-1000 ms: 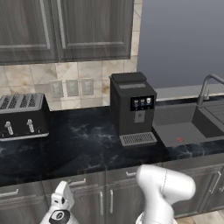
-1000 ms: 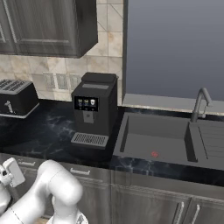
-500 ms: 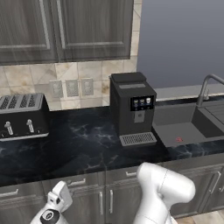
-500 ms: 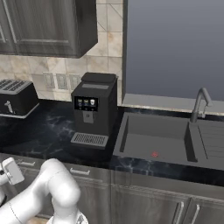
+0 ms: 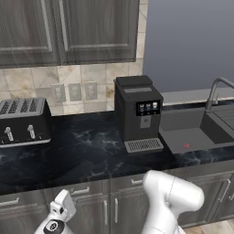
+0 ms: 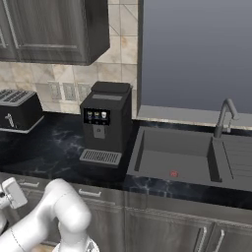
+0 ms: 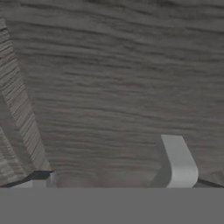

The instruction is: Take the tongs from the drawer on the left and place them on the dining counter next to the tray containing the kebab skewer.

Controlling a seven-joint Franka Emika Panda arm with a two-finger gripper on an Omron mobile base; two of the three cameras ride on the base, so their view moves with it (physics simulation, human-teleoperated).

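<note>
Hand view: the tool (image 7: 107, 175) sits close up against a dark grey wood-grain front (image 7: 118, 78), the grain filling the frame. Two tips show at the bottom, one at the far right edge and one at the far left edge, standing far apart, so the tool is spread wide and pinches nothing. Cannot tell whether the tips touch the wood. A seam or edge of the panel runs diagonally down the left side.

Left base view: the white arm (image 5: 171, 201) bends low at the bottom, its wrist end (image 5: 57, 217) down at the lower left in front of the cabinet fronts. The drawer (image 5: 20, 201) lies at the lower left under the black surface (image 5: 82, 155), shut, with a short silver bar handle. The tongs are not visible.

On the black surface, a black toaster (image 5: 23, 121) stands at the left against the tiled wall. A dark coffee machine (image 5: 137, 112) stands near the middle, drip tray facing forward. Right of it sits a dark sink (image 5: 192, 135) with a grey faucet (image 5: 215, 91). Upper cabinets (image 5: 68, 29) hang above the toaster.
</note>
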